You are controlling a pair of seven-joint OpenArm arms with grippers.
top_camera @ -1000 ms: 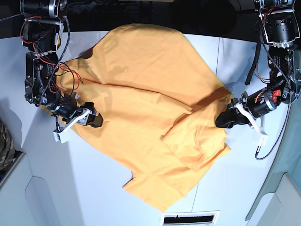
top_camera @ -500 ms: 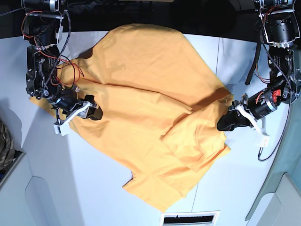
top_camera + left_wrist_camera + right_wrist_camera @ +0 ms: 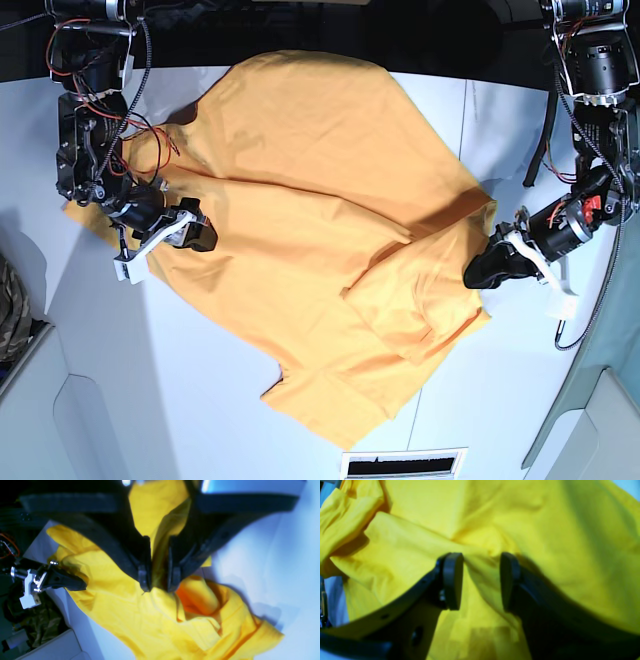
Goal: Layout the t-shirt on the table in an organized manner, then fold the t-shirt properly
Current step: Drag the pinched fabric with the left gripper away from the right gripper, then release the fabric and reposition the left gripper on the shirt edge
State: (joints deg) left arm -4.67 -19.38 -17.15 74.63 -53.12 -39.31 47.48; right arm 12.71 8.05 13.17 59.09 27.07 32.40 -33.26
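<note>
The orange-yellow t-shirt (image 3: 310, 190) lies spread and rumpled across the white table (image 3: 190, 400), with a folded-over flap at its right side. My left gripper (image 3: 486, 270) sits at the shirt's right edge. In the left wrist view this left gripper (image 3: 159, 582) is shut on a pinched ridge of the t-shirt (image 3: 120, 610). My right gripper (image 3: 200, 237) rests on the shirt's left edge. In the right wrist view the right gripper (image 3: 480, 580) stands open, its pads on either side of a raised crease of the t-shirt (image 3: 545, 530).
Camouflage fabric (image 3: 10, 300) lies in a bin at the table's left edge, also seen as camouflage fabric (image 3: 40, 625). A black slotted vent (image 3: 405, 463) sits at the front edge. A dark seam (image 3: 465, 120) crosses the table at the back right.
My left gripper's jaws closed on the shirt's right edge and shifted slightly toward the front. My right gripper slid a little toward the back along the left edge.
</note>
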